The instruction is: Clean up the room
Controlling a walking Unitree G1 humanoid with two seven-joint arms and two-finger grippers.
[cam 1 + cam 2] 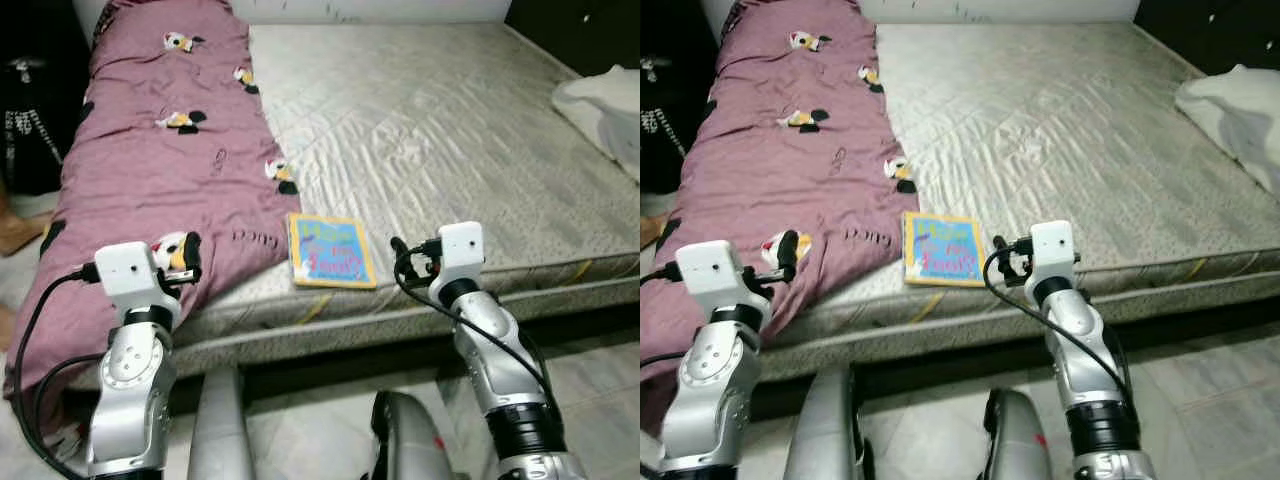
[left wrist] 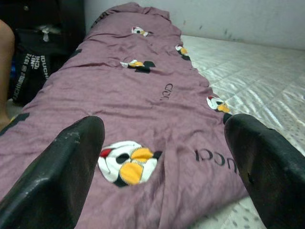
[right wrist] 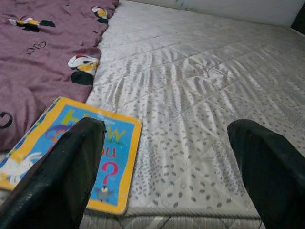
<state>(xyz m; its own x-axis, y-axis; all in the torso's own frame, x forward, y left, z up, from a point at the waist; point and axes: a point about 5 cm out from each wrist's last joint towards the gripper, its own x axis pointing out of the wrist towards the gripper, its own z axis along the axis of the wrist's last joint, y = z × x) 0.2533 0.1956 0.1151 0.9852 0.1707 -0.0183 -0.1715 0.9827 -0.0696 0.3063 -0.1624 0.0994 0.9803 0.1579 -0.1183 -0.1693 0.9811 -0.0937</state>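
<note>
Head views: one bed (image 1: 450,130), bare quilted mattress. One purple blanket (image 1: 170,170) with a duck print lies along its left side. One picture book (image 1: 331,250) lies flat near the front edge, its left edge just beside the blanket hem. One white bundle (image 1: 610,105) sits at the far right. Left pincer (image 1: 188,255) hovers over the blanket's front end; right pincer (image 1: 403,262) hangs at the mattress edge, just right of the book. Step judged: approach, nothing yet lifted.

Left wrist view: two black fingers (image 2: 62,176) spread wide, empty, the blanket between them. One dark bag (image 2: 40,71) stands beside the bed.

Right wrist view: two fingers (image 3: 66,176) spread wide, empty, book partly behind one. Next move likely calls for shifting the right pincer leftward to pinch the book's edge.
</note>
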